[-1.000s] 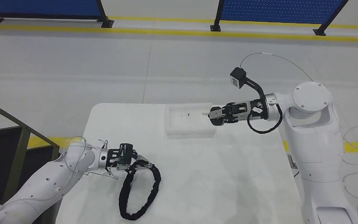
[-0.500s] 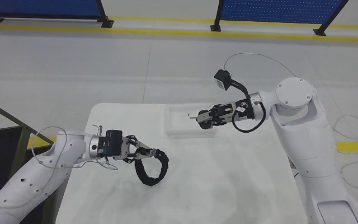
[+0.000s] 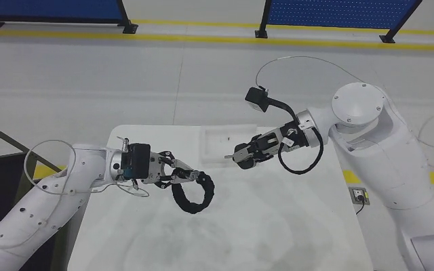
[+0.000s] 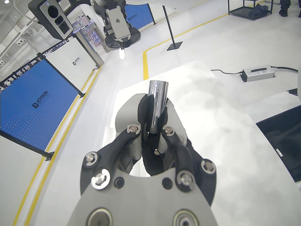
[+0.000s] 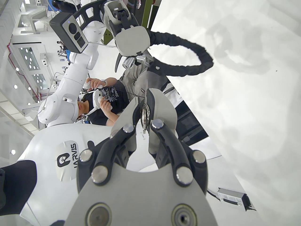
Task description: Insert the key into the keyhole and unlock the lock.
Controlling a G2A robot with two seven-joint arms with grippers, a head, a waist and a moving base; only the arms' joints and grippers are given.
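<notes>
Your L gripper [image 4: 155, 106] is pinching the lock [image 4: 158, 90] by its chrome cylinder, which pokes out past the fingertips. Your R gripper [image 5: 147, 102] is clamped on the key [image 5: 144, 116], blade fwd. The lock is ahead of it, well apart.

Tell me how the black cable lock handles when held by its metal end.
The black loop holds a round arc out from the left gripper, so it is probably springy rather than limp, and may sway. The chrome cylinder looks smooth and round, so it could slip or twist in the grip.
</notes>
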